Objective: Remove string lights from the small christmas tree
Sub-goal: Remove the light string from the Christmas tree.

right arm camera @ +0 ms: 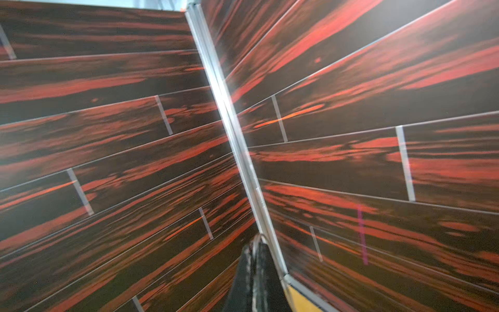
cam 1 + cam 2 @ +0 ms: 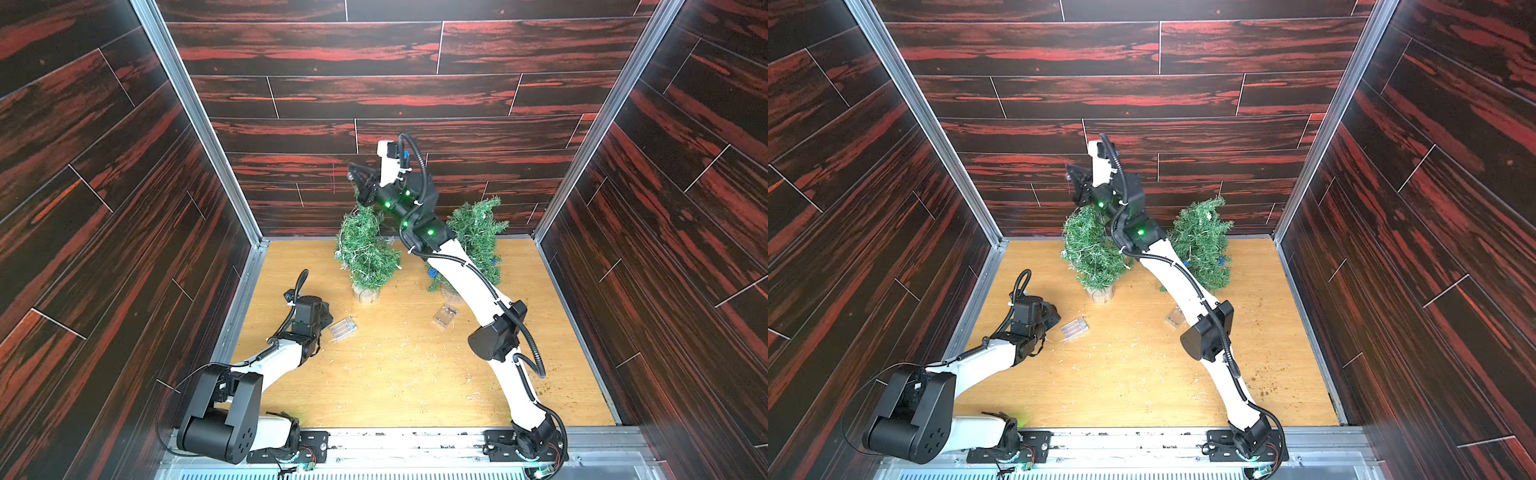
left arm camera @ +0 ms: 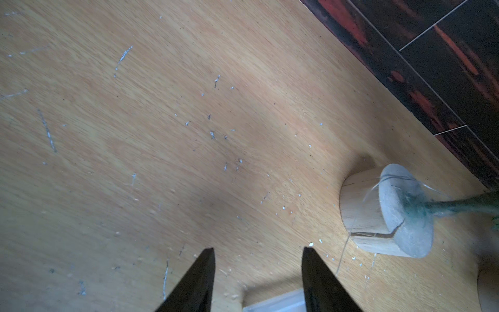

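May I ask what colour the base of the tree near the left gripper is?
Pale wood, grey top; the tree base shows best in left wrist view.

Bright, even light; right wrist view motion-blurred, top views bowed at edges.

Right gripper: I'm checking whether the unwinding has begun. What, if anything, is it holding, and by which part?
The right gripper is shut on the string lights, pinching a bit of the thin pale wire between its fingertips.
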You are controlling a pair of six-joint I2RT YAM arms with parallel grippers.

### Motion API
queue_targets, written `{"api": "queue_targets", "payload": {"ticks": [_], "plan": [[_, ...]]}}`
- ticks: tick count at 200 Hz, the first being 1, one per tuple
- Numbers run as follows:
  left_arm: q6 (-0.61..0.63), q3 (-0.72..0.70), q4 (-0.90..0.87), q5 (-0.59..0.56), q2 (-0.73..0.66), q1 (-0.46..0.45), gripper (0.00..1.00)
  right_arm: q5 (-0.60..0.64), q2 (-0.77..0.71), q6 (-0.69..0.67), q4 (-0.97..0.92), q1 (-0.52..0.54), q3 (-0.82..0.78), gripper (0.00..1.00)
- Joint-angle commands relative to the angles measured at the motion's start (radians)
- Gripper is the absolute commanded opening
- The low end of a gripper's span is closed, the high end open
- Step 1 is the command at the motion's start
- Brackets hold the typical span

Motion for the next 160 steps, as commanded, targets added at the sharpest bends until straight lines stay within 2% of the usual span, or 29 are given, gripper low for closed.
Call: {"api": "queue_targets", "payload": {"ticks": [1,52,160], "plan": [[0.0,0.022,0.003,-0.001,-0.002,-0.004,0.55,-0.056,0.027,-0.032,-0.008,0.024,0.023,0.04],[0.002,0.019,0.001,-0.006,-0.012,-0.004,0.55,-0.07,-0.018,-0.14,-0.067,0.081,0.022,0.04],[0.013,0.016,-0.005,-0.024,-0.025,-0.006,0.55,-0.179,-0.133,-0.155,-0.164,0.111,0.009,0.04]]}}
